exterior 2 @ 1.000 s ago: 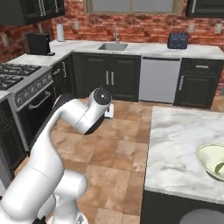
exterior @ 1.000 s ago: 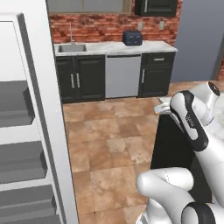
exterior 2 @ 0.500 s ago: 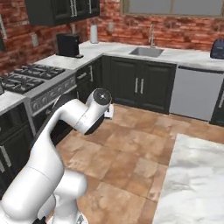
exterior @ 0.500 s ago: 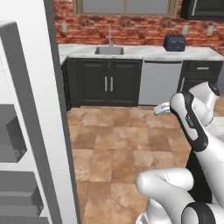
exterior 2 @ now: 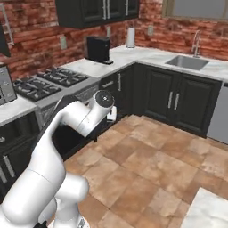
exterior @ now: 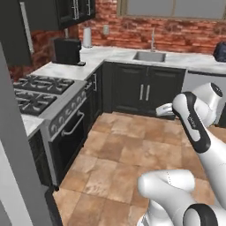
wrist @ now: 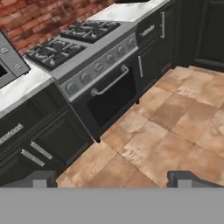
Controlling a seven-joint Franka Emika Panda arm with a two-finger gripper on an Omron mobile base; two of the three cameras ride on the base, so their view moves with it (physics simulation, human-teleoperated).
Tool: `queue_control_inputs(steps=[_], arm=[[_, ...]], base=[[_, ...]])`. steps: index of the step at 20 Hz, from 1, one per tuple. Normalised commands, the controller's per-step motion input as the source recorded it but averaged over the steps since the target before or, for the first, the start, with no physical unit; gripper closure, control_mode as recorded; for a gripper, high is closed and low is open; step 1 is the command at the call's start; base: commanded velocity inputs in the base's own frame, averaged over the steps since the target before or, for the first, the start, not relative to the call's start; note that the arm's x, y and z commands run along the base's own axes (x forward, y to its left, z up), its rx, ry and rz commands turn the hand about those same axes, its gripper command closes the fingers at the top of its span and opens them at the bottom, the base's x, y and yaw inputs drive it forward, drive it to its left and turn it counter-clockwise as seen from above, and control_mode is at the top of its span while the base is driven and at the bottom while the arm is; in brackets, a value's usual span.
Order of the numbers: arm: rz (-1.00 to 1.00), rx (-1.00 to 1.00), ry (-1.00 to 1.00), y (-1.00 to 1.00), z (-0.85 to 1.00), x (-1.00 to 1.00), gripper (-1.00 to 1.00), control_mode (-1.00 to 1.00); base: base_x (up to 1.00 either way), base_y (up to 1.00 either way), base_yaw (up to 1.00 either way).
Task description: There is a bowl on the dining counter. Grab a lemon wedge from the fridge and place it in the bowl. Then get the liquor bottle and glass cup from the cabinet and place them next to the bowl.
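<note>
My gripper [wrist: 113, 180] is open, its two dark fingertips [wrist: 41, 179] far apart with nothing between them. It hangs above the tile floor and faces the stove. In the base views the hand [exterior: 164, 110] [exterior 2: 111, 115] sits at mid height in front of the arm. The bowl, lemon wedge, liquor bottle and glass cup are out of view. A corner of the marble dining counter [exterior 2: 209, 213] shows at the lower right. Dark upper cabinets [exterior 2: 98, 11] [exterior: 75, 11] hang shut above the back counter. The fridge's grey edge [exterior: 13, 154] fills the left border.
A black stove [wrist: 87, 48] [exterior: 39, 88] with an oven door stands to the left. On the marble back counter are a coffee machine [exterior 2: 99, 49], a paper towel roll [exterior 2: 130, 38] and a sink [exterior: 150, 56]. Open tile floor [exterior 2: 151, 164] lies between them and me.
The whole picture has swung: the base turned left. The fridge shelves and the counter with the bowl slid out of view, and the stove came in. The arm's pose is unchanged, gripper still open.
</note>
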Motion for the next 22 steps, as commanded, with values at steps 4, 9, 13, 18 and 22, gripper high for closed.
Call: queue_control_inputs(steps=[4, 9, 13, 18, 22], arm=[[0.00, 0.00, 0.00, 0.00, 0.00, 0.00, -1.00, 1.00], [0.00, 0.00, 0.00, 0.00, 0.00, 0.00, -1.00, 1.00], [0.00, 0.00, 0.00, 0.00, 0.00, 0.00, -1.00, 1.00], [0.00, 0.00, 0.00, 0.00, 0.00, 0.00, -1.00, 1.00], [0.00, 0.00, 0.00, 0.00, 0.00, 0.00, -1.00, 1.00]], base=[[0.81, 0.07, 0.48], [0.64, 0.22, 0.50], [0.55, 0.27, 0.50], [0.47, 0.33, 0.45], [0.55, 0.32, 0.45]])
